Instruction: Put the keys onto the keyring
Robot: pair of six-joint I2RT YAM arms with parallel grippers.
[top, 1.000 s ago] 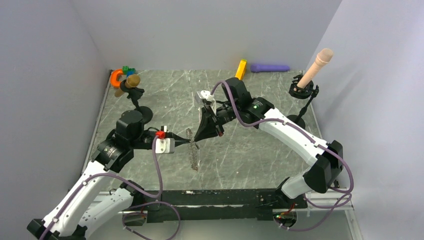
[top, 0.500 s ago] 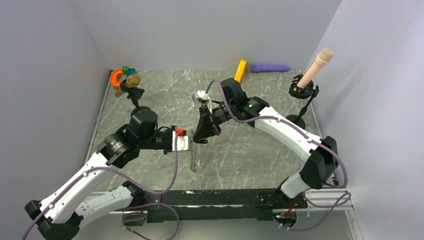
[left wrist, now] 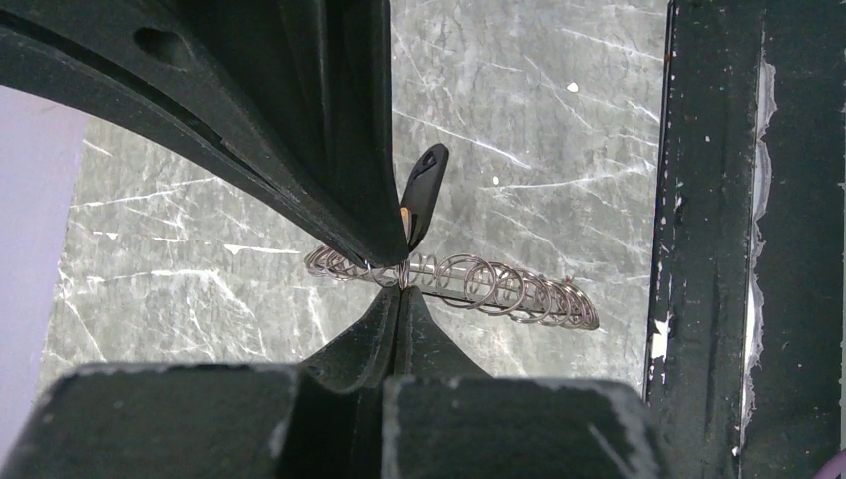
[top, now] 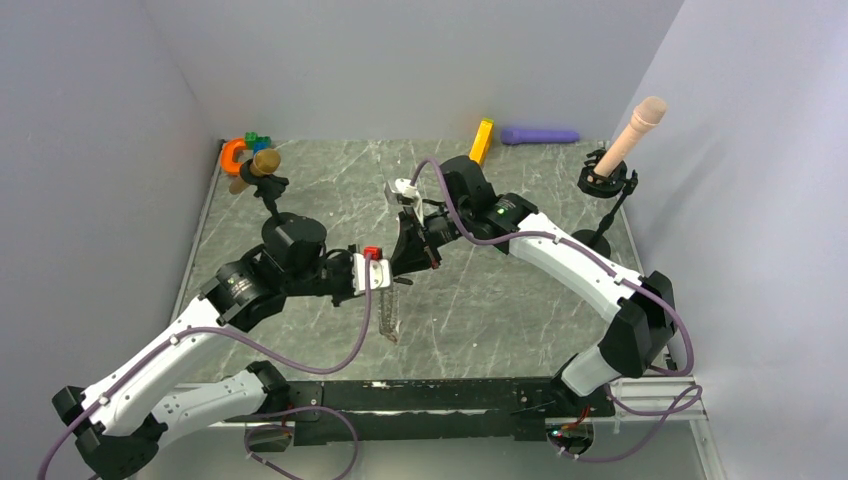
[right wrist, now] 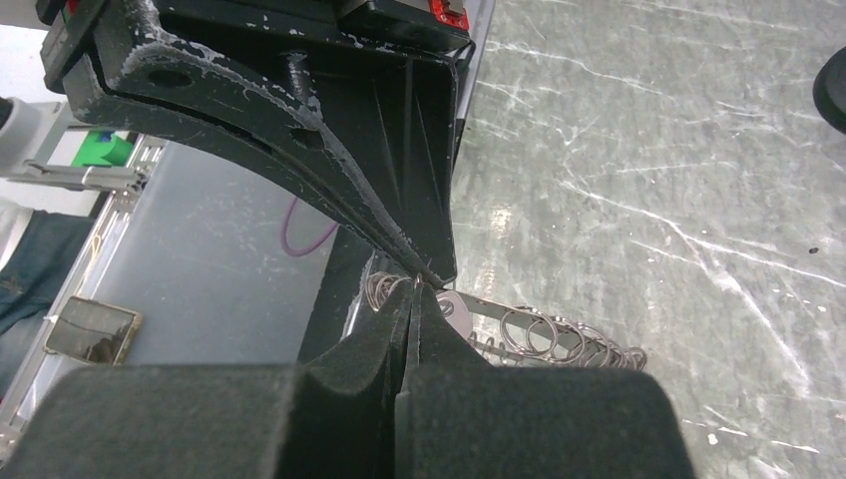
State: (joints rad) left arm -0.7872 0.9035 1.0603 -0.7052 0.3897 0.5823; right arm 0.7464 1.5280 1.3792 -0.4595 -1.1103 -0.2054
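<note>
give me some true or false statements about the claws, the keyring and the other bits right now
1. The left claw is shut on the keyring. True.
2. The right claw is wide open. False: its fingers are pressed together at the keyring.
3. The orange horseshoe is at the far right corner of the table. False: it is at the far left corner.
4. The yellow block lies at the far edge near a purple stick. True.
5. The keyring is bunched in a heap. False: it is stretched out in a line.
</note>
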